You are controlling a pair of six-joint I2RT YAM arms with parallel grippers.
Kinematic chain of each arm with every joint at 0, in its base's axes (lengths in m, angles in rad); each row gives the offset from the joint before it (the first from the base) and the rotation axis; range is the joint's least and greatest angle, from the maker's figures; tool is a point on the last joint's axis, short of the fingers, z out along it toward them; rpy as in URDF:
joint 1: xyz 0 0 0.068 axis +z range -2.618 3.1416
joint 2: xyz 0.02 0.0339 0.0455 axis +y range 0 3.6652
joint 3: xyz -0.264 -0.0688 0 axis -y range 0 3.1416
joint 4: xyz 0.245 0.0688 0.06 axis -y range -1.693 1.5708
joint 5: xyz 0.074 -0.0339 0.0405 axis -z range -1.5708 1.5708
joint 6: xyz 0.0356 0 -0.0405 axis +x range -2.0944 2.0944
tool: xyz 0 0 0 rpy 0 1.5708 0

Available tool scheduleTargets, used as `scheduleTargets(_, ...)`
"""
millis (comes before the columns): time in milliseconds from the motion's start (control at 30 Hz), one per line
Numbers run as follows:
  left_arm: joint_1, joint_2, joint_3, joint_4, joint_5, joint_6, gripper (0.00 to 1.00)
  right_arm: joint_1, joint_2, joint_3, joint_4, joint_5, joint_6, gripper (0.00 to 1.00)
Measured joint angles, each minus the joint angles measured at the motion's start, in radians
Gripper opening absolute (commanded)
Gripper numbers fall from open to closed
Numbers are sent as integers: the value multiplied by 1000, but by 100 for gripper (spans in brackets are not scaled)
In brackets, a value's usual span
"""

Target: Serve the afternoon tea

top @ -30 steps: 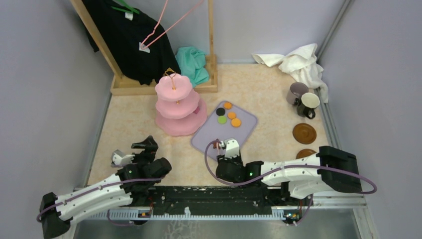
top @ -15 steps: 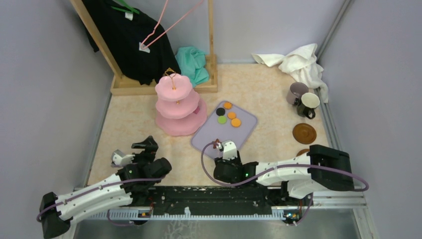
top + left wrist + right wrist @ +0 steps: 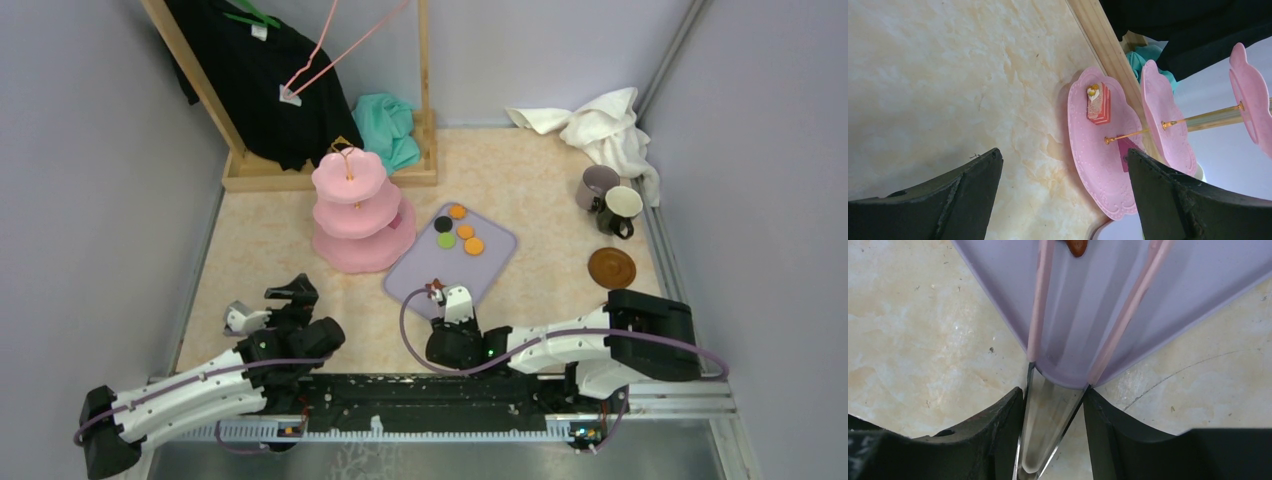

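Right gripper (image 3: pixel 1053 407) pinches thin pink plastic tongs (image 3: pixel 1040 315). Tong arms reach ahead over flat lilac tray (image 3: pixel 1198 285), with small brown star sweet (image 3: pixel 1077 246) near their far end. Left gripper (image 3: pixel 1063 155) is spread, nothing between fingers. Pink three-tier scalloped stand (image 3: pixel 1098 155) stands ahead of it on the surface.

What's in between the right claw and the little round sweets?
Thin pink tongs held in the right gripper, a brown star between their arms, then bare lilac tray before the round sweets; top view shows it.
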Motion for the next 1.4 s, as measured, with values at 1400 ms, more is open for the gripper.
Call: scheduleTargets(1400, 0, -2, -7, 0, 6, -3, 99, -20, -110, 97, -214, 10, -121, 40)
